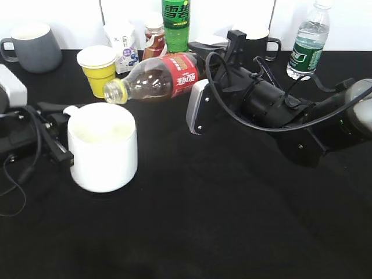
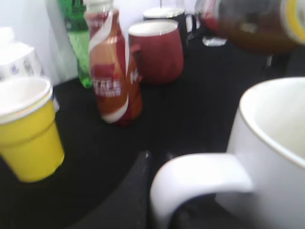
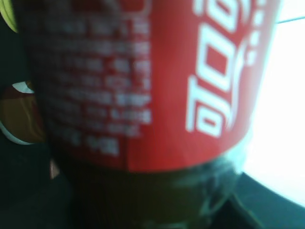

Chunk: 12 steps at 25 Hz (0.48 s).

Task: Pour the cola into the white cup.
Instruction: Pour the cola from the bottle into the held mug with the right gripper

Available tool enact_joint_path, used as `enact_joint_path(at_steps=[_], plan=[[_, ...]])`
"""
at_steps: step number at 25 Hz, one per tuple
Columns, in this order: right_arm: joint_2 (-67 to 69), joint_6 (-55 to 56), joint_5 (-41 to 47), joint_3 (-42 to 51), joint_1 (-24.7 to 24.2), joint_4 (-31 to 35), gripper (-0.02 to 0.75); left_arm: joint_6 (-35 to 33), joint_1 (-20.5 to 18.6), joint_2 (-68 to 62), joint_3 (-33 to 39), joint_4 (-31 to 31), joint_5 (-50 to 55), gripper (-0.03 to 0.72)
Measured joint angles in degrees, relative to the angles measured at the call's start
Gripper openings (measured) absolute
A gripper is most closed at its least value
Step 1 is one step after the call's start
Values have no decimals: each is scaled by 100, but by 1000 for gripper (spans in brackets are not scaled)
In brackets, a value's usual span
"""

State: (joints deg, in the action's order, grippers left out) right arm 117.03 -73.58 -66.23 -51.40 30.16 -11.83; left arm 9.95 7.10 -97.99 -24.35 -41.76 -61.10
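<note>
The cola (image 1: pixel 157 78) is a clear bottle of dark liquid with a red label and a yellow ring round its open neck. My right gripper (image 1: pixel 200 81) is shut on its base end and holds it on its side, neck end tipped slightly down, above and behind the white cup (image 1: pixel 103 146). The label fills the right wrist view (image 3: pixel 143 81). The cup's inside looks white. My left gripper (image 1: pixel 58 136) is shut on the cup's loop handle (image 2: pixel 200 179). The bottle's neck shows at the top right of the left wrist view (image 2: pixel 257 24).
A yellow cup (image 1: pixel 97 68), a Nescafe bottle (image 1: pixel 154 36), a green soda bottle (image 1: pixel 175 23), a white pouch (image 1: pixel 122 40) and a grey mug (image 1: pixel 34 46) stand at the back. A black mug (image 1: pixel 256 40) and a water bottle (image 1: pixel 308 40) stand back right. A red mug (image 2: pixel 157 50) shows too.
</note>
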Motion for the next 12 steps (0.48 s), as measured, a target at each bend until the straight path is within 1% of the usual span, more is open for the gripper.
enact_joint_path(at_steps=[5, 8, 12], plan=[[0, -180, 0, -140, 0, -41, 398, -5, 0, 0, 0, 49, 55, 50], [0, -243, -9, -219, 0, -159, 398, -5, 0, 0, 0, 186, 55, 50], [-94, -343, -21, -320, 0, -181, 398, -5, 0, 0, 0, 186, -35, 49]])
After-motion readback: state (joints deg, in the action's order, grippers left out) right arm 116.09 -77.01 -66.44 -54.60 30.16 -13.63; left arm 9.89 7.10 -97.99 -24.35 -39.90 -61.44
